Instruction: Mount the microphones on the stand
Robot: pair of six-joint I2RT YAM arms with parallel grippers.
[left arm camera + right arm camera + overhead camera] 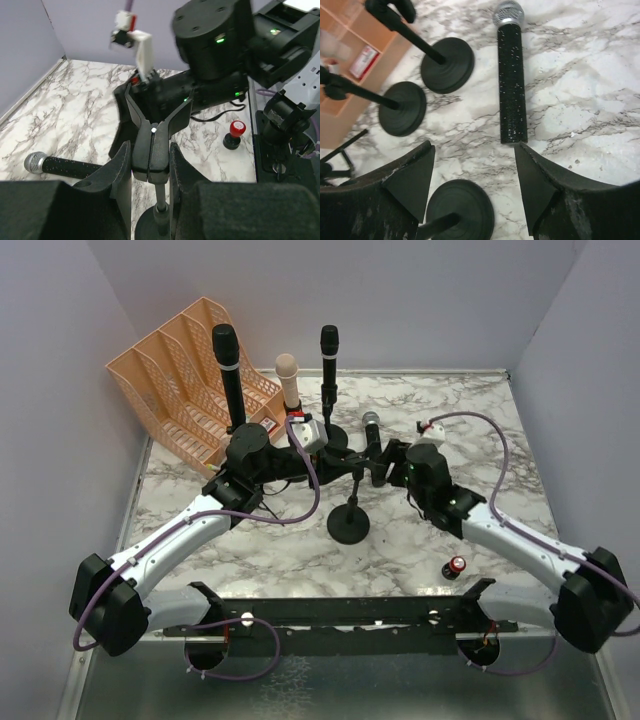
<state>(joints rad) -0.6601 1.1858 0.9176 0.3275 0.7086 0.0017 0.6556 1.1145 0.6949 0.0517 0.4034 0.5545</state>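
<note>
One silver-headed microphone lies flat, head toward the back wall

Counter layout: file rack in the far-left corner. Three mics stand upright in a row along the far side, each on its own stand: left microphone at the rack's right edge, then middle microphone, then right microphone. Centre stand sits nearer than that row, base on the counter. Lying microphone is flat on the counter just right of the centre stand, head toward the far side. Left tool is on the centre stand's clip. Right tool is over the lying microphone's near end. Red-topped knob is near-right, well apart from the stand base.
</note>
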